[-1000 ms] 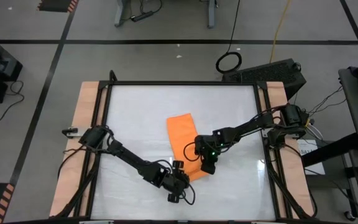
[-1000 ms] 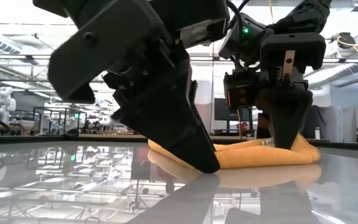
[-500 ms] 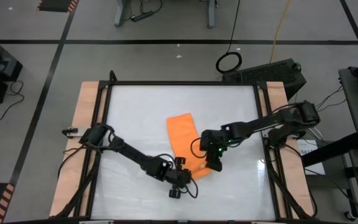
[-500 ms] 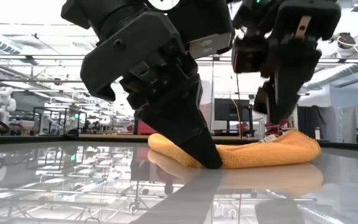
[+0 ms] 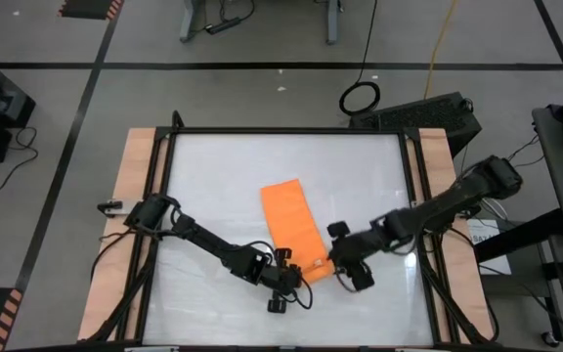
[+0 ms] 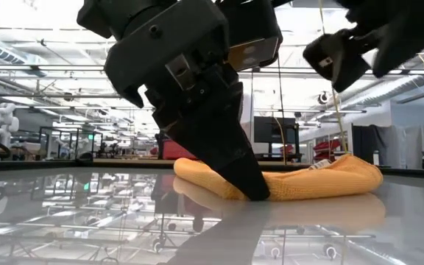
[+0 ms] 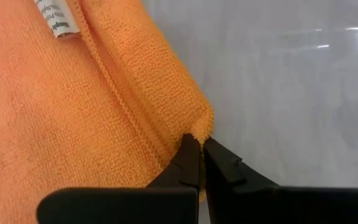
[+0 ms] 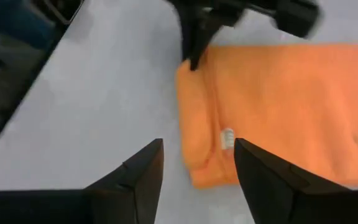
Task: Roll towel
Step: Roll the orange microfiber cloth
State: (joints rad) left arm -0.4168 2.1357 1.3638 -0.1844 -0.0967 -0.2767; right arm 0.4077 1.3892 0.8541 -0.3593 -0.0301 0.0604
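The towel (image 5: 294, 231) lies folded at frame centre in the high view. Its lower corner is pinched by the left gripper (image 7: 197, 163). The right gripper (image 8: 194, 163) is held partly open, raised just lower right of the towel.

2 black jointed arms, thin black cables along the links; left gripper (image 7: 199, 163) and right gripper (image 8: 197, 163): matte black tapered fingers.

I see a plain bright orange towel (image 5: 291, 227) with a small white tag (image 7: 57, 17), on a glossy white table (image 5: 213, 176) edged in pale wood.
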